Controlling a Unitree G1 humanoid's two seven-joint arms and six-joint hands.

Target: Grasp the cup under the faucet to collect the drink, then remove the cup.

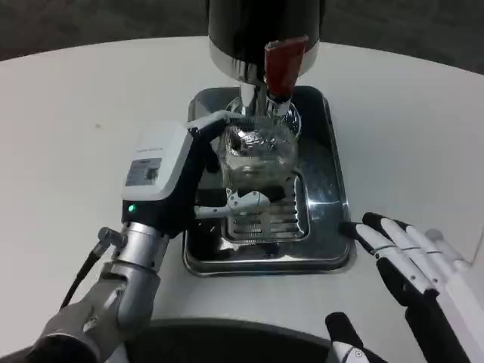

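Where the chrome faucet (257,97) comes down from the dark dispenser (261,26), the clear glass cup (259,155) stands directly beneath it, upright on the slotted grate (266,219) of the steel drip tray (336,189). The left hand (170,170) grips the cup from its left side, one finger wrapped across the upper rim and another reaching along the base toward the grate. A red tap lever (285,62) hangs just right of the faucet, above the cup's far edge. The tray's raised rim surrounds the cup on every side. The right hand (412,268) hovers above the white table (68,136) just right of the tray's near corner, fingers spread and holding nothing.
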